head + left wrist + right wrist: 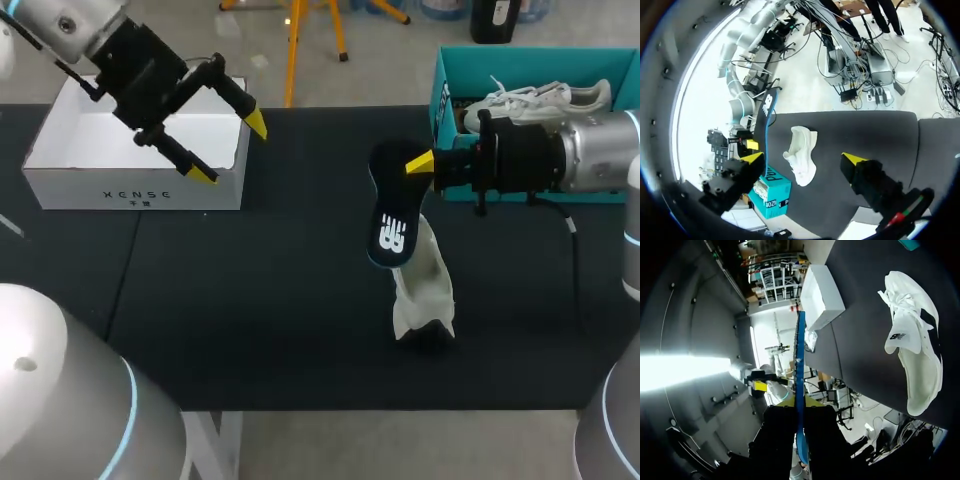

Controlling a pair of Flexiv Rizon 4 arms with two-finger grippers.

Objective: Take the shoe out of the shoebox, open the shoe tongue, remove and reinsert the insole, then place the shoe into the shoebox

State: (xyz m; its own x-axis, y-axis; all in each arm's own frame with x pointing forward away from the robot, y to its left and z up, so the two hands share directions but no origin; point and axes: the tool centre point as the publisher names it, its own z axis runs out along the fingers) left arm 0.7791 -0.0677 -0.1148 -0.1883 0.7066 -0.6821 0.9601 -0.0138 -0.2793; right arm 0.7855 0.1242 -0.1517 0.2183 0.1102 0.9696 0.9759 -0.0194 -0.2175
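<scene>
A white shoe [422, 283] lies on the black table mat, right of the middle; it also shows as the shoe [802, 153] and the shoe [913, 347] in the wrist views. My right gripper [424, 162] is shut on a dark insole [390, 212] with a blue edge, held up in the air above the shoe; in the right wrist view the insole [800, 365] stands edge-on between the fingers. My left gripper [232, 150] hangs open over the white shoebox [140, 150] at the far left, holding nothing. A teal shoebox [480, 70] at the far right holds another white shoe [540, 100].
The black mat [270, 300] covers the table between the two boxes. The teal box [771, 191] is seen below and to the left of the shoe in the left wrist view. The white box [822, 295] lies far ahead of the right gripper.
</scene>
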